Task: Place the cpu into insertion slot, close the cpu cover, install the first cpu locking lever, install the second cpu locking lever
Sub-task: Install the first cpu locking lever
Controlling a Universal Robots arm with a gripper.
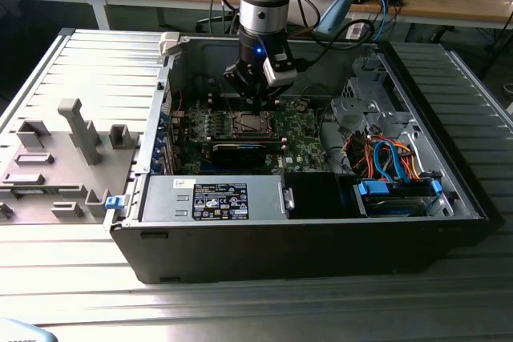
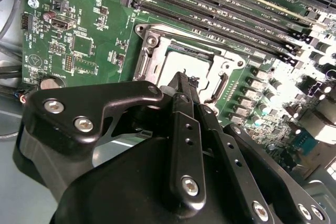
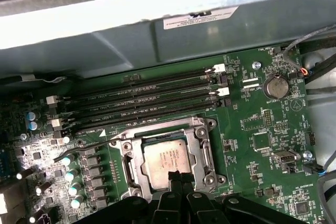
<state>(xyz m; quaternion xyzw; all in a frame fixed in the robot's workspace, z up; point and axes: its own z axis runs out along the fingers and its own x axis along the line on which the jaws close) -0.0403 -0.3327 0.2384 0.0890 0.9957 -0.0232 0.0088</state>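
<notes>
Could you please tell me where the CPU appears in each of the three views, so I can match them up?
Exterior view: the small square silvery-grey CPU sits mid-board, directly below the pincer.
First wrist view: the CPU lies in the metal-rimmed socket, just beyond the fingertips.
Second wrist view: the CPU sits beyond the fingertips.
Shared landmark: the long black memory slots beside the socket.

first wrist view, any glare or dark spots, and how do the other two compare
First wrist view: a bright glare band on the case wall; the cpu is evenly lit. Second wrist view: washed-out highlights at the board edge, and the gripper blocks much of the socket. Exterior view: the case interior is dim, and the blue light on the arm glows.
</notes>
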